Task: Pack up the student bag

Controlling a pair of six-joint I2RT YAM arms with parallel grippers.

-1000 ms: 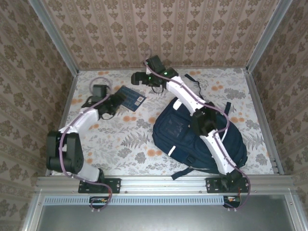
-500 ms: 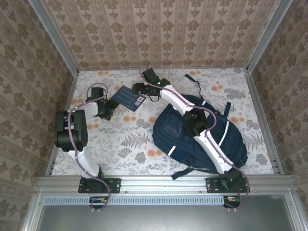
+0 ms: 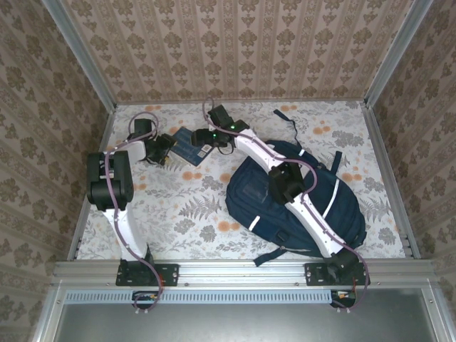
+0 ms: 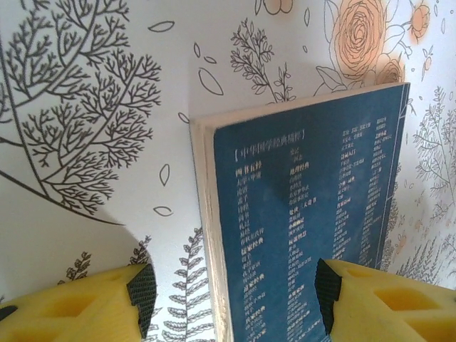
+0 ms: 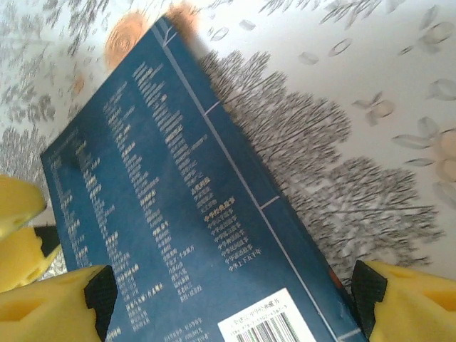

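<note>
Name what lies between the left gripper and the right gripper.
The navy-blue book lies between the left gripper and the right gripper, which reach for it from opposite ends. The top view shows this.

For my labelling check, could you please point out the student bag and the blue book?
student bag (image 3: 251, 199): top external view, navy front panel.
blue book (image 4: 313, 214): left wrist view, middle of cover.
</note>
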